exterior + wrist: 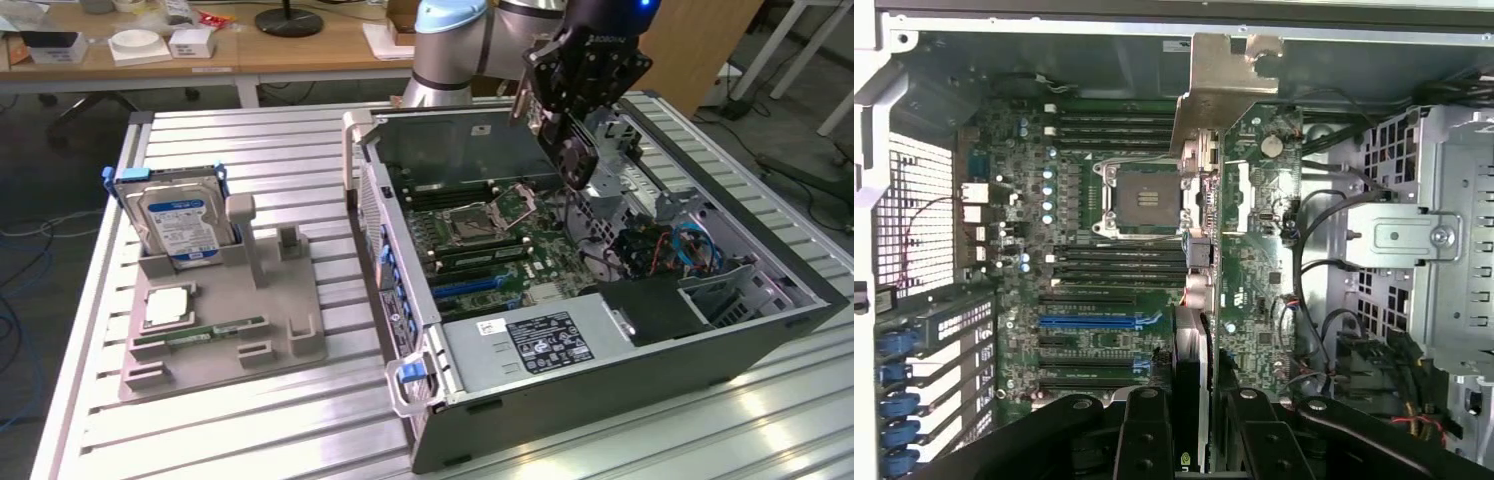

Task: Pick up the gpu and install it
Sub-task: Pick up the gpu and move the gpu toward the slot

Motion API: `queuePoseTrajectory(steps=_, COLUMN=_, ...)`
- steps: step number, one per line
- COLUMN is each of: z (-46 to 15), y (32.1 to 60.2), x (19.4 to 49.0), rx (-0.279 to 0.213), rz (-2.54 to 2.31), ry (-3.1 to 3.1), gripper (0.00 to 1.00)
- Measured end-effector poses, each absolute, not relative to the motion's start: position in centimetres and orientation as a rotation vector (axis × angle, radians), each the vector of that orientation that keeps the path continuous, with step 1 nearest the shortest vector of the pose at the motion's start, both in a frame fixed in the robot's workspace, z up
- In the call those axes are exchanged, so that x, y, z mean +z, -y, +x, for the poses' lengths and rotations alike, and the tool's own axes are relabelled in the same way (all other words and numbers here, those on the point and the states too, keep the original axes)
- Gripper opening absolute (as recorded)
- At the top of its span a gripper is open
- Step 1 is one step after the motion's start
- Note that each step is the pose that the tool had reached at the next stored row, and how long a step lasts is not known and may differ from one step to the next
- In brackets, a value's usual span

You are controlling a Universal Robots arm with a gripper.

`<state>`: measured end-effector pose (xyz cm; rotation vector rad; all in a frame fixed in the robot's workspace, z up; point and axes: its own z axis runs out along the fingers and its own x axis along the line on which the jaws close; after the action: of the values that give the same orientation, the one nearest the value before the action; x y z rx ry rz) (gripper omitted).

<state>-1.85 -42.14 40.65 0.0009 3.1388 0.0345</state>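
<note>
The tray (254,290) lies on the table (240,430) at the exterior view's left, the open computer case (601,410) at its right. A hard drive (180,225) stands at the tray's far end, a memory stick (220,328) nearer. The graphics card (577,155) hangs above the motherboard (501,235) inside the case.

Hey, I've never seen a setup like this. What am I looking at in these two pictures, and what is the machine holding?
It is a robot arm with a two-fingered claw. One picture comes from a camera off to the side; the other from a camera on the arm's wrist, looking into an open computer case at its motherboard. The claw is shut on the gpu, a flat dark card, held above the case. Beside the case, on the slatted metal table, a grey holder carries a hard drive and a green memory stick.
</note>
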Motion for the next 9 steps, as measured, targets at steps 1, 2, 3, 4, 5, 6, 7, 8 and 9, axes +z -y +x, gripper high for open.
queuePoseTrajectory(steps=1, z=-1.71, y=42.15, x=40.64, rx=0.034, rz=0.001, ry=-3.139, gripper=0.26)
queuePoseTrajectory(steps=2, z=-1.60, y=42.14, x=40.63, rx=0.034, rz=0.001, ry=-3.139, gripper=0.26)
queuePoseTrajectory(steps=3, z=-1.48, y=42.15, x=40.62, rx=0.034, rz=0.001, ry=-3.139, gripper=0.26)
queuePoseTrajectory(steps=4, z=-1.38, y=42.14, x=40.61, rx=0.034, rz=0.001, ry=-3.139, gripper=0.26)
queuePoseTrajectory(steps=5, z=-1.29, y=42.14, x=40.60, rx=0.034, rz=0.001, ry=-3.139, gripper=0.26)
queuePoseTrajectory(steps=6, z=-1.23, y=42.14, x=40.59, rx=0.034, rz=0.001, ry=-3.139, gripper=0.26)
queuePoseTrajectory(steps=7, z=-1.14, y=42.14, x=40.58, rx=0.034, rz=0.001, ry=-3.139, gripper=0.26)
queuePoseTrajectory(steps=8, z=-1.03, y=42.14, x=40.57, rx=0.034, rz=0.000, ry=-3.139, gripper=0.26)
queuePoseTrajectory(steps=9, z=-0.89, y=42.14, x=40.55, rx=0.034, rz=0.000, ry=-3.139, gripper=0.26)
